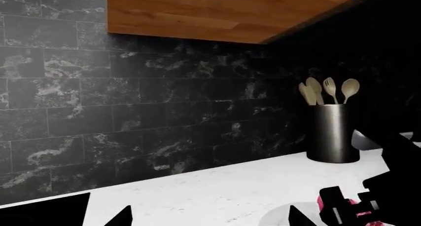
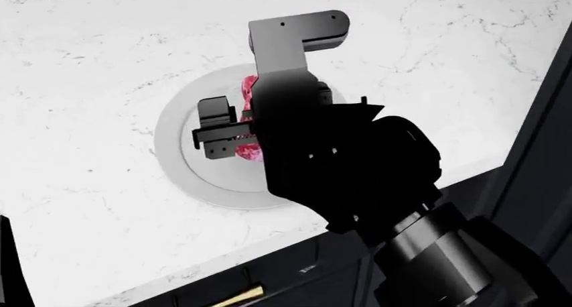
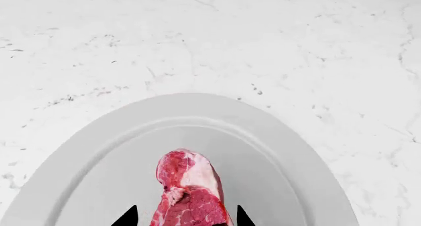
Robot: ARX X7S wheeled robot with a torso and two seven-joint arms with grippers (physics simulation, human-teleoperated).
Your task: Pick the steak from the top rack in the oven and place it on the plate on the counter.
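Worktop (image 2: 80, 72): white marble slab, bearing the plate.
Plate (image 2: 179, 159): round, pale, positioned to receive the meat.
Utensil crock (image 1: 334, 132): dark cylinder holding wooden spoons (image 1: 329, 90).
Right claw (image 2: 234, 134): pinching the steak (image 3: 187, 191) over the plate's well; release apparently pending.
Left claw (image 1: 210, 217): tips spread, idle, carrying nothing.

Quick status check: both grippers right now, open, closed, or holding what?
Left gripper: only its fingertips show, spread apart and empty; open.
Right gripper: closed on the steak, above the plate.
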